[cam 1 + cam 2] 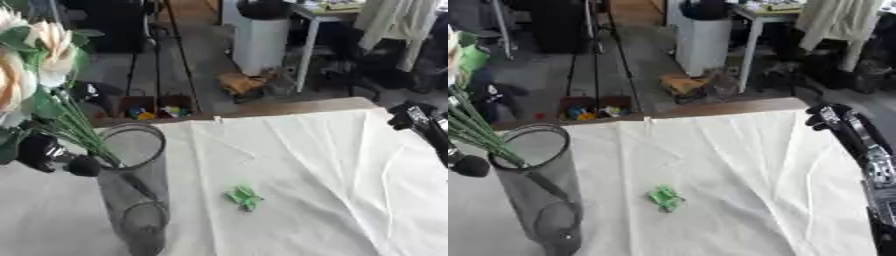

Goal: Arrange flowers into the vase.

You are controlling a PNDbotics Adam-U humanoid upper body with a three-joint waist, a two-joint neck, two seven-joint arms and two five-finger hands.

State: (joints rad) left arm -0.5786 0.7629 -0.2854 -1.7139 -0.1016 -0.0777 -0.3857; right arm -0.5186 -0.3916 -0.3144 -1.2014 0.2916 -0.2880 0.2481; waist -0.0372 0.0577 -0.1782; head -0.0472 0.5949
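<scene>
L hand (48, 155) is curled round the flower stems (83, 130), tips already inside the glass vase (136, 185) at the table's (306, 175) left; I'd lower along the stems' axis, blooms up-left. R eye view: R hand (837, 122) idle, fingers open.

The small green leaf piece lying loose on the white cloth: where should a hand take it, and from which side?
Probably a pinch from straight above across the raised middle of the green leaf piece. It lies flat and alone on the white cloth, right of the glass vase, so its edges offer little. The right hand has the clearer path.
</scene>
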